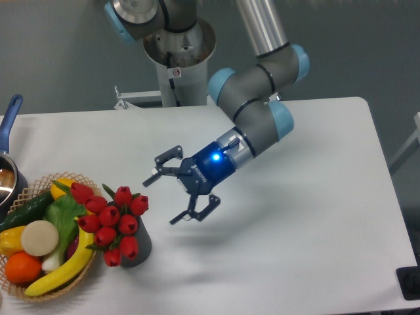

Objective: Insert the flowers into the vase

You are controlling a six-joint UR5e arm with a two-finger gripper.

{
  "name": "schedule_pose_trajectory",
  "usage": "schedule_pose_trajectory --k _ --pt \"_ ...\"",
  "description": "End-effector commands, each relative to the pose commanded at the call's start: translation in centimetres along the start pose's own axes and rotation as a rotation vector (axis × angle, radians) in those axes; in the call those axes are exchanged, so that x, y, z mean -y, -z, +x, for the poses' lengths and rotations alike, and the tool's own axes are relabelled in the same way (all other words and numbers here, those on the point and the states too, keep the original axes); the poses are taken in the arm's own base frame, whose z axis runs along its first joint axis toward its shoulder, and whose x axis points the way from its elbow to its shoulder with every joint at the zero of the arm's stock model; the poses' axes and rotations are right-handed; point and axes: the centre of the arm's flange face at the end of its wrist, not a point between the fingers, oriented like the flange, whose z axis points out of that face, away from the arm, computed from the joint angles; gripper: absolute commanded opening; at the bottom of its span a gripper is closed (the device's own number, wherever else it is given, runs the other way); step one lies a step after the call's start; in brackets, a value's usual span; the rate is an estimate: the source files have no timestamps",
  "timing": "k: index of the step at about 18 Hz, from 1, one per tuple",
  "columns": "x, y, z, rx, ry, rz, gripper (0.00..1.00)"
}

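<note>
The gripper is hanging with jaws spread, holding nothing. The flowers are standing in the vase (apparently touching the basket) near the table's front-left corner.

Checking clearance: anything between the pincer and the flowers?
Nothing. In the fixed camera view, only bare white table shows between the open pincer and the flowers, which stand in the vase.

arm: shiny silver tubes, grey round joints, light blue caps | gripper: black, two thin fingers, blue light glowing on its wrist | base: grey round post
</note>
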Motion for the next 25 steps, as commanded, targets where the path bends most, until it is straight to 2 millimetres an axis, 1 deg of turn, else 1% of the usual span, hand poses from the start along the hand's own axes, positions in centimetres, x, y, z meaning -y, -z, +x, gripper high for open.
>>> schedule_pose_trajectory --k 1,3,5,7,8,10,11,13,14,16,18,19,20,21,23,25 --pt "0.8 1.0 -0.2 0.024 -0.019 -0.029 1.0" --pt "1.4 3.4 -0.4 0.084 -0.041 -0.1 1.0" --pt "1.3 5.5 -0.6 0.147 -0.055 -0.214 1.0" --pt "1.7 7.4 -1.0 0.212 -0.074 -0.371 1.0" --pt "1.8 8.7 -1.6 0.263 -0.084 -0.512 1.0" --pt "1.2 10.0 -2.1 0.314 -0.081 -0.702 1.0" --pt "1.3 10.4 -2.4 0.332 -0.083 -0.754 1.0" --pt "1.0 10.7 -2.9 0.348 -0.065 -0.784 1.0" --pt "0.6 10.8 -3.2 0.35 -0.054 -0.801 1.0" --pt "-0.1 11.6 -4.1 0.362 -0.031 -0.899 1.0" --pt "-1.9 11.8 -4.9 0.355 -0.005 -1.016 1.0" --pt "-2.7 11.7 -5.3 0.349 0.006 -1.039 1.0" --pt "-3.1 11.6 -5.7 0.344 0.005 -1.047 1.0" --pt "-3.2 11.5 -6.0 0.34 0.002 -1.048 1.0" --pt "-3.3 12.1 -6.1 0.336 -0.015 -1.052 1.0" --pt "-3.0 12.4 -6.3 0.302 -0.088 -1.07 1.0"
